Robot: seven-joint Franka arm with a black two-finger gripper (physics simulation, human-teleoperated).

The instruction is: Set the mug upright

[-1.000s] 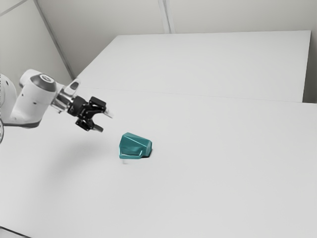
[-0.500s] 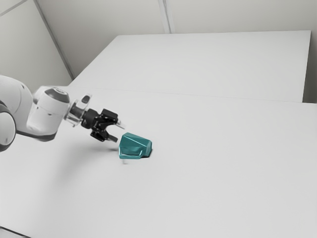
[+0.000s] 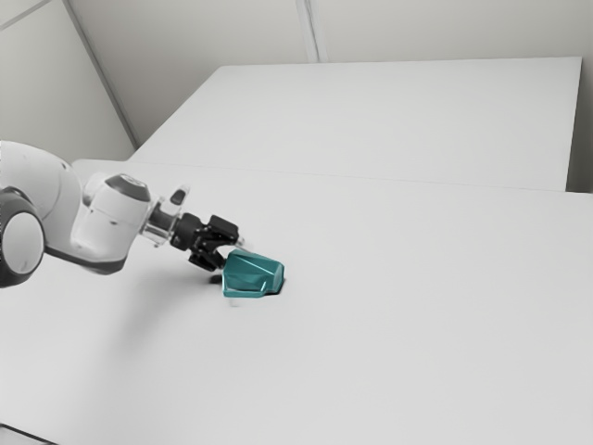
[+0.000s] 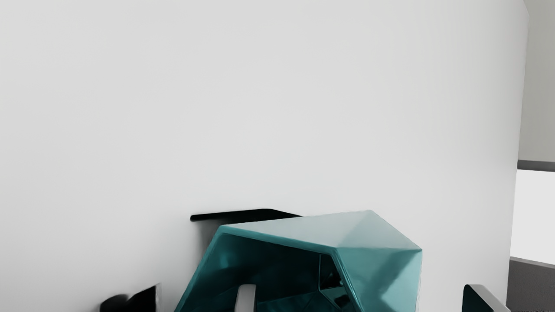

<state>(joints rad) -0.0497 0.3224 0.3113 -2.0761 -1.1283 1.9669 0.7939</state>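
Teal faceted mug (image 3: 253,275), lying on its side, on white table (image 3: 389,315)

Mug (image 3: 252,275): teal, glossy, smooth flat facets; plastic or glazed, can't tell which. Inside dark, shiny. Gripper (image 3: 233,255): black, plastic-looking, slight sheen; fingertips (image 4: 246,299) light grey, smooth. Arm (image 3: 111,227) at the exterior view's left: white, smooth, plastic-looking, soft gloss; collar (image 3: 159,222) by gripper metallic-looking. Table (image 3: 389,324): white, matt, smooth. Far wall (image 3: 445,28): pale grey, matt.
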